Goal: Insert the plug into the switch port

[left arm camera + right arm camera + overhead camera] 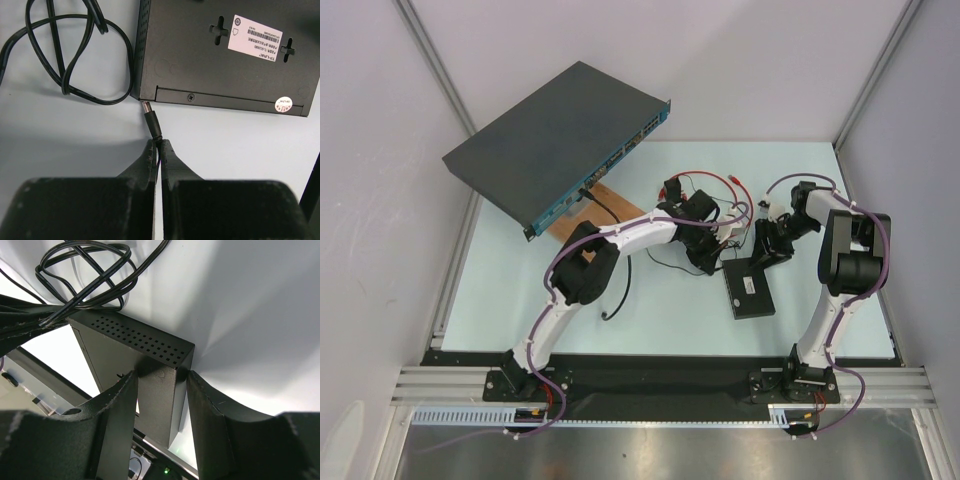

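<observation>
The step in hand is lining up the plug, with the push home not yet made. The left fingers (146,162) are closed tight on the rear of the plug (151,121), a short dark barrel with a bright metal tip. The thin dark cable it carries runs out from between them. The tip sits right at the near corner of the box (210,65), either touching it or just beside it; I cannot tell which. The box lies flat on the counter (75,145) with its white label facing up. The right fingers (117,405) straddle its far end, one on each side, and look pressed against it, bracing it.

The port itself is not visible in any view. It should lie in a side edge of the box near that corner. From the left wrist camera the plug points at the corner rather than squarely at a side edge. The next move, as I judge it, calls for a small sideways shift and a turn until the barrel faces the edge square on. A straight push should follow while the right arm holds the box against sliding.

No bin, tray or other container is here. A coil of black cable (65,50) lies beside the box's vented edge, and the large rack unit (550,135) stands well apart from the box.
</observation>
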Controlling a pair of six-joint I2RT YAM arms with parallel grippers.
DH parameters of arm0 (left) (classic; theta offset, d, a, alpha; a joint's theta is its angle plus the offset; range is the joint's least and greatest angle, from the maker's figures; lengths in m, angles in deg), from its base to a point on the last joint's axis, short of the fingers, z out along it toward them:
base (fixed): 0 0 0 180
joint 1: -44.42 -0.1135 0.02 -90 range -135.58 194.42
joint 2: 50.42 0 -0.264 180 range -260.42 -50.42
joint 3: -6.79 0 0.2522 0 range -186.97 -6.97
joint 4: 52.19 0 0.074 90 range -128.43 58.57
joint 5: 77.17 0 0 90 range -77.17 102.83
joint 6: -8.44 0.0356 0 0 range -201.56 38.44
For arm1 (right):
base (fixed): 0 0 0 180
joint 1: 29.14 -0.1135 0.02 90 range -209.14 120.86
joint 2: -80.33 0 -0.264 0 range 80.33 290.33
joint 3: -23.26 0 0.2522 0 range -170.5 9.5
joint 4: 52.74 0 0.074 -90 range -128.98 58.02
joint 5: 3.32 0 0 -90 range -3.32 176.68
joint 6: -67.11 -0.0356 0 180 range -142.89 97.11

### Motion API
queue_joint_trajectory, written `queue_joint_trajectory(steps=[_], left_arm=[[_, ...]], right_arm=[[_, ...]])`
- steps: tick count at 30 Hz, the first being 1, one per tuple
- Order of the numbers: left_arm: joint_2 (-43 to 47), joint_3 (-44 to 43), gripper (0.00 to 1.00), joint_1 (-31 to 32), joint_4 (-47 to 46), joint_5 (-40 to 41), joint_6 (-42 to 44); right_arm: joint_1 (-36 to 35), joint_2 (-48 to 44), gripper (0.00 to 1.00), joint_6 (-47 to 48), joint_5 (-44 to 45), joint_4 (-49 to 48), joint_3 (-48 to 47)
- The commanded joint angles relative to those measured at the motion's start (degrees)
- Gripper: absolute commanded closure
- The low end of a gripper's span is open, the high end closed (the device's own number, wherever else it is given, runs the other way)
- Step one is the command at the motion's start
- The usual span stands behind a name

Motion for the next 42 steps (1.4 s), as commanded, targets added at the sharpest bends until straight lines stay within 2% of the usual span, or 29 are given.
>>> queue_joint_trajectory(steps=[1,17,25,42], left_arm=[[3.88,0.44,1.00,0.53,-5.03,-2.84,1.02],[6.08,2.72,1.00,-0.08,-6.18,-2.49,2.34],[6.87,3.52,1.00,-0.70,-6.26,-2.57,3.04],[7.49,3.08,1.00,-0.70,-5.91,-5.47,4.44]], right_arm=[[-0.88,0.15,0.53,0.13,-1.78,0.52,0.31],[-0.61,0.68,0.52,0.83,-2.31,0.96,0.05],[0.18,1.11,0.45,1.71,-3.19,2.36,-0.92],[0.27,1.82,0.44,1.63,-3.19,2.54,-1.53]])
